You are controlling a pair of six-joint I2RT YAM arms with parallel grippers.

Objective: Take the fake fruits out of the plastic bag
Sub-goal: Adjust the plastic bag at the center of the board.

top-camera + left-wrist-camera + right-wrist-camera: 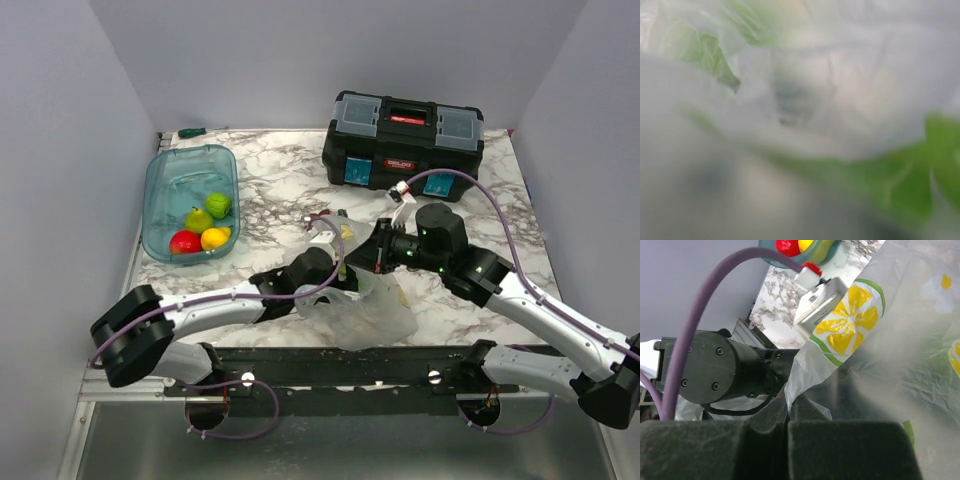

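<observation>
1. Your plastic bag (365,305) sits crumpled near the front of the marble surface (270,165). It's clear and thin, printed with yellow and white flowers.
2. Right jaws are pinched together on its film.
3. Left jaws are hidden behind blurred film, so you cannot tell their gap.
4. Four fake fruits (205,228) lie in the teal tub (165,190): red, yellow, two lime-green.

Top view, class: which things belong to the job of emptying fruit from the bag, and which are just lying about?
Job: plastic bag, fake fruits, teal tub holding them.
Lying about: black toolbox, green-handled tool.
</observation>
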